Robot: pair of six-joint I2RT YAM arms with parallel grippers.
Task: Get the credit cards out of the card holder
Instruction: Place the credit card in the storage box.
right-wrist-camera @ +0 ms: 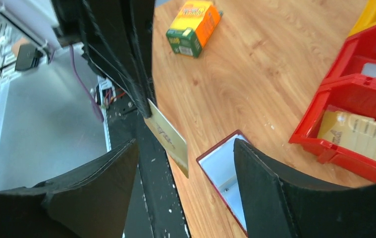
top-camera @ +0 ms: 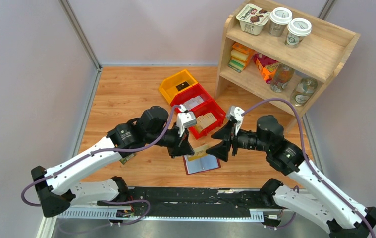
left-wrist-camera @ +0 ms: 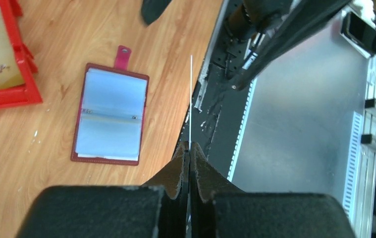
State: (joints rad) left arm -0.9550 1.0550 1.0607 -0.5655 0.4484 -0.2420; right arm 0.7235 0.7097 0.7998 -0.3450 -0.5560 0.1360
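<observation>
You had the left gripper (left-wrist-camera: pixel 189 148) pressed together on one credit card (right-wrist-camera: pixel 168 139). In its own wrist view the card showed only as a thin pale edge rising from between the closed fingers. It was held in the air over the near edge of the wooden table (top-camera: pixel 126 94).

Just right of and below that pinch, the card holder (left-wrist-camera: pixel 110 116) lay flat and open on the wood, snap tab out and pale inner pockets facing up. Neither gripper was touching it. You could not tell from these views whether its pockets had more cards tucked in them.

Further right, your right gripper (right-wrist-camera: pixel 186 145) stood with its jaws spread and held nothing. The card hung in front of the gap between its fingers, near them but not gripped. Beyond both tools, a red bin (top-camera: pixel 221 115) already held a row of tan cards (right-wrist-camera: pixel 359 134).

As I read it, you were partway through one extraction. One card was out of the holder and in the left arm's keeping, and it had not yet been put down.

The next move probably called for passing that card to the right gripper. You would then have needed one arm to steady the holder while the other worked the next card free.
</observation>
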